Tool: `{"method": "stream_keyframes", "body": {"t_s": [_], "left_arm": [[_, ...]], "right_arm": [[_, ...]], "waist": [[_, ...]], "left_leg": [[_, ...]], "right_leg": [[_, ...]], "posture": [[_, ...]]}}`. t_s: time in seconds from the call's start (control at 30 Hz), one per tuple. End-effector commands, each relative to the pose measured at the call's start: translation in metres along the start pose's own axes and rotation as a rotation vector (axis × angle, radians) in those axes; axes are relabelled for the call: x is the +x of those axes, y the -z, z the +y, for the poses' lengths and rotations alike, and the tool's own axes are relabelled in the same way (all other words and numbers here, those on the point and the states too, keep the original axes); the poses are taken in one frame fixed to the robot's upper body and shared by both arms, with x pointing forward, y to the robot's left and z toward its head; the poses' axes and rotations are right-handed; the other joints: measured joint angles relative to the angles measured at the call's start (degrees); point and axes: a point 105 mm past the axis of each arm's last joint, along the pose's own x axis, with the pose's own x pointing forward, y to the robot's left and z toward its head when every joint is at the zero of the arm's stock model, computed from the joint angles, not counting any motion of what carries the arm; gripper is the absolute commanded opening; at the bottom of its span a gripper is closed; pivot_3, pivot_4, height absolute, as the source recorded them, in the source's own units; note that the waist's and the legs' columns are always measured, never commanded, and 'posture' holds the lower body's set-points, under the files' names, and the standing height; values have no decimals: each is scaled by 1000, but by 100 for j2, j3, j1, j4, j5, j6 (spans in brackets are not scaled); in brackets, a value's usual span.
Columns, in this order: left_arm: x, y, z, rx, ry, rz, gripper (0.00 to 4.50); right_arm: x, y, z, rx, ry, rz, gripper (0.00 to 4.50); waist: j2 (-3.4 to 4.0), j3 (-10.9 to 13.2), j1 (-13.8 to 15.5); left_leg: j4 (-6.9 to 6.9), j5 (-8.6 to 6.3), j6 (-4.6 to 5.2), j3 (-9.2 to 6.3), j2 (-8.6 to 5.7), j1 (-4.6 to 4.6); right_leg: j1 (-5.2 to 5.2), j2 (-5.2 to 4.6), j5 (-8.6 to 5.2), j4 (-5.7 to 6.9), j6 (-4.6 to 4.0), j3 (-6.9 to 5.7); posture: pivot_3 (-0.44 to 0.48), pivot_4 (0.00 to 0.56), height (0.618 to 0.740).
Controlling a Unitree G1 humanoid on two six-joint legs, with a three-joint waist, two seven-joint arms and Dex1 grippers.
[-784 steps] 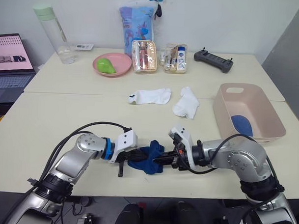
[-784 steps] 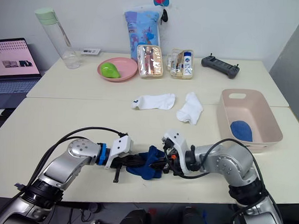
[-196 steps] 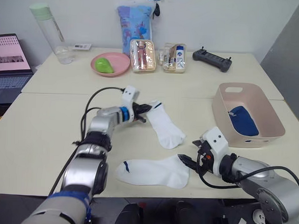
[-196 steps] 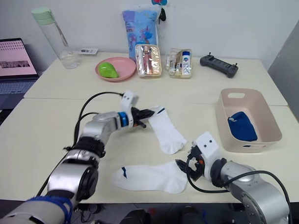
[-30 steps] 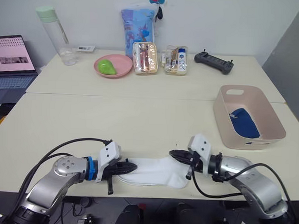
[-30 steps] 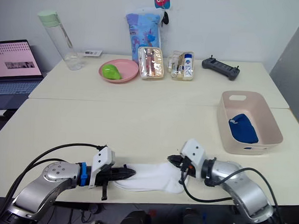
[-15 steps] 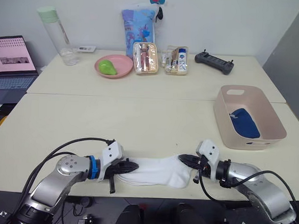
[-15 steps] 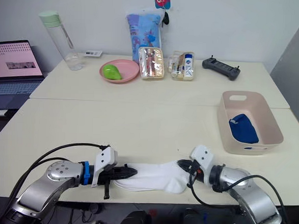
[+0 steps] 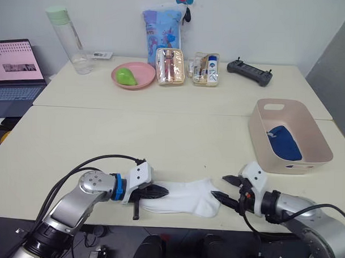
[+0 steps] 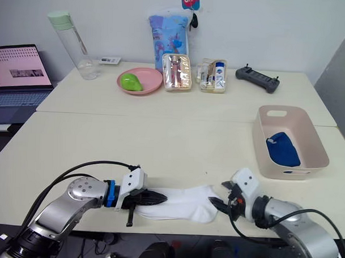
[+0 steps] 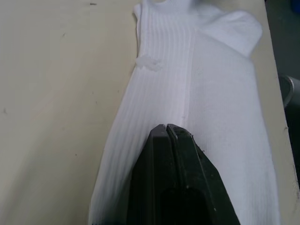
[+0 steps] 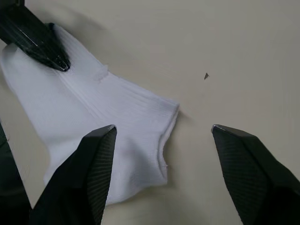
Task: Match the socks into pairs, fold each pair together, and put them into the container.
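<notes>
- Left gripper (image 9: 160,191) is held low over the counter (image 9: 161,134), clamped on the toe end of the stacked white socks (image 9: 187,197).
- Right gripper (image 9: 227,188) is spread apart just beside the cuff end.
- A blue sock (image 9: 284,142) is held in the pink container (image 9: 262,135).
- Closed fingertips (image 11: 167,132) are shown pressed onto the ribbed fabric in the left wrist view.

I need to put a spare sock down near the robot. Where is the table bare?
The near table is bare between the white socks and the pink bowl, and left of the container. The far edge is crowded with the bowl, pouches and bottle.
</notes>
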Motion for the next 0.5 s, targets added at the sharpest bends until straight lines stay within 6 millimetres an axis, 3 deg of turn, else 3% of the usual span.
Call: {"method": "stream_keyframes", "body": {"t_s": [0.03,0.07,0.17,0.3,0.43,0.5], "left_arm": [[1,-2,-3,26,19,-3,0],[1,0,-5,32,26,2,0],[1,-1,-4,36,18,-7,0],[-1,-9,-1,41,8,-33,0],[-4,-8,-4,74,53,-3,0],[-3,-11,-1,79,46,-20,0]], "right_arm": [[7,6,2,-37,28,38,3302],[10,10,3,-43,29,57,3302],[11,13,8,-70,3,65,2749],[5,15,21,-223,-85,96,1430],[5,7,8,-128,-33,47,44],[1,4,3,-123,-29,41,44]], "waist": [[0,0,1],[0,0,0],[0,-1,-1],[1,-1,1],[-9,1,-1],[-7,2,7]], "left_leg": [[0,0,0,0,0,0],[0,0,0,0,0,0],[-1,0,0,0,0,3],[0,0,0,-1,0,1],[0,0,0,-7,2,0],[0,0,0,-5,2,1]], "right_leg": [[0,0,0,-2,0,0],[0,0,0,-3,1,0],[2,0,-2,-3,3,0],[2,0,-15,-4,25,-1],[2,3,-16,-5,27,-6],[2,2,-15,-2,26,-4]], "posture": [[0,150,733],[0,150,733],[0,150,733],[0,150,733],[0,150,733],[0,150,733]]}}
